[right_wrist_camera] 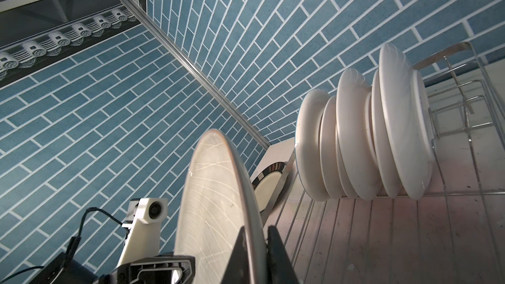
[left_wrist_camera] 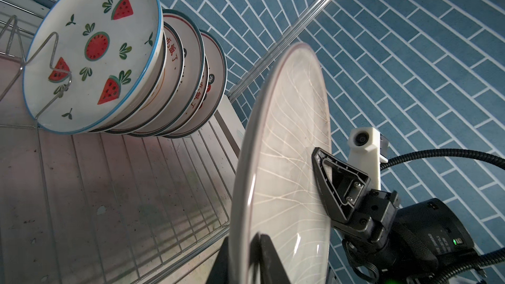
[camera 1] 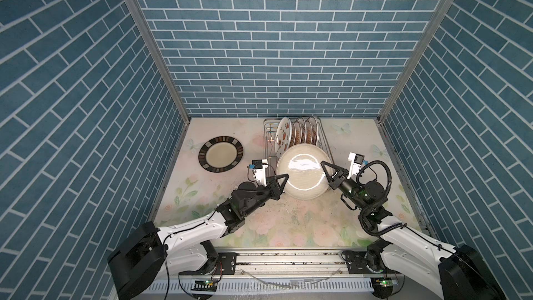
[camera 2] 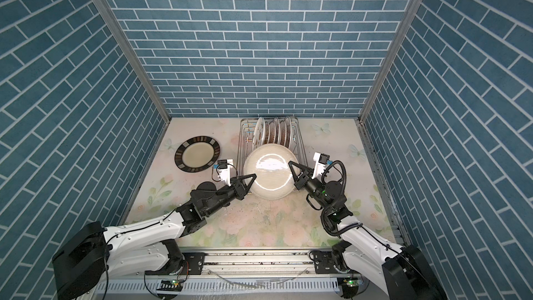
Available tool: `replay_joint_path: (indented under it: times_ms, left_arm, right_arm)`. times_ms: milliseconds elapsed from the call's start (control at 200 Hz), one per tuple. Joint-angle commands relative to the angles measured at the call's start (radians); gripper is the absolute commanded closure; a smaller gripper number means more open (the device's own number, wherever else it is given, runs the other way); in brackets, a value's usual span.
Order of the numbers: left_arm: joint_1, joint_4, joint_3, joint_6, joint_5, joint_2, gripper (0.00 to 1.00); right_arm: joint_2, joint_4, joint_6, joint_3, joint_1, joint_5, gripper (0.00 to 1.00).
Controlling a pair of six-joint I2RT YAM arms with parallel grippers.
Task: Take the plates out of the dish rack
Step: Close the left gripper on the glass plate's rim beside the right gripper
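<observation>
01: left gripper [left_wrist_camera: 244, 237]. Nearest the lens in the left wrist view. Its black fingers [left_wrist_camera: 270, 263] straddle the rim of the large cream plate [left_wrist_camera: 287, 159] and are narrowed onto it.

02: right gripper [right_wrist_camera: 258, 239]. Pinched tight on the opposite rim of the same plate, which lies edge-on to this wrist camera.

03: large cream plate [camera 1: 302, 171], with a fine-line pattern. It is held over the near end of the dish rack [camera 1: 264, 145], tilted with its face up. In both top views the left gripper [camera 1: 284, 180] is on its left edge and the right gripper [camera 1: 327, 170] on its right. The line between the two grips runs left to right across the plate. Cannot tell whether its lower edge touches the rack wires.

04: watermelon plate [left_wrist_camera: 93, 50] and the row of plates [right_wrist_camera: 363, 137] behind it. They stand upright at the rack's far end, apart from the held plate.

05: dark-rimmed plate [camera 1: 220, 154]. It lies flat on the table [camera 1: 288, 226], left of the rack. It is near the left arm and well apart from the right.

Assessment: unloading is at an early stage. The likely set-down spot lies to the left, so the left arm is nearer. If so, the right gripper must either let go or travel across with the plate. On one rim pinch alone, the plate could swing.
</observation>
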Motion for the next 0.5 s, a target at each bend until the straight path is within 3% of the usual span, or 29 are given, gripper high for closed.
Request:
replay_joint_path:
  times_ms: [0,65,150,495]
  left_arm:
    - [-0.016,0.050,0.013,0.032,0.048,-0.011,0.94]
    - [-0.016,0.060,0.008,0.026,0.049,-0.012,1.00]
    - [-0.016,0.049,0.008,0.019,0.039,-0.018,1.00]
    - [-0.016,0.017,0.008,-0.033,-0.010,-0.041,1.00]
  right_arm:
    - [0.006,0.097,-0.019,0.034,0.023,-0.038,1.00]
    - [0.009,0.096,-0.018,0.032,0.023,-0.047,1.00]
    - [0.009,0.102,-0.018,0.028,0.024,-0.054,1.00]
    - [0.022,0.111,-0.019,0.035,0.024,-0.063,0.80]
